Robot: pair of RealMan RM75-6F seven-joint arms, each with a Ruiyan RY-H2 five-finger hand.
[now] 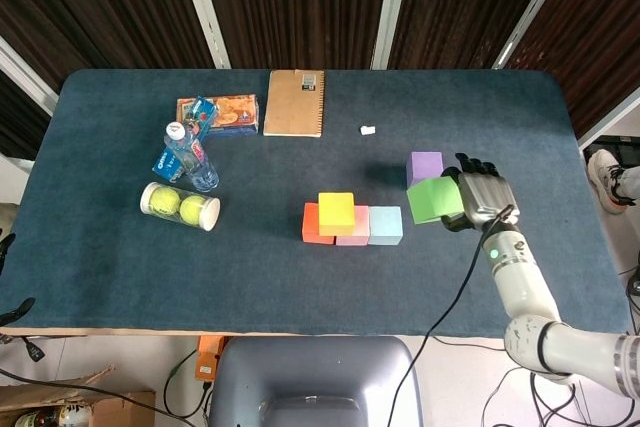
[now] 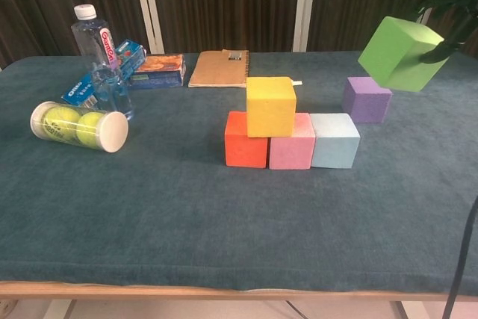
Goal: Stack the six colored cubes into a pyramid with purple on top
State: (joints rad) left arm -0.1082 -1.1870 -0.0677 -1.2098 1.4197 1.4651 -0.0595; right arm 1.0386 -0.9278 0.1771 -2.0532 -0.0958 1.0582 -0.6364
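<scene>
Head view: your right robot hand (image 1: 481, 197), right of centre, grips the green foam cube (image 1: 434, 201) just below the purple foam cube (image 1: 425, 166). The yellow foam cube (image 1: 336, 209) sits on the red-pink-blue row mid-frame.

Chest view: green cube (image 2: 396, 53) tilted, upper right, airborne above the purple cube (image 2: 367, 99) on the table (image 2: 187, 207).
</scene>
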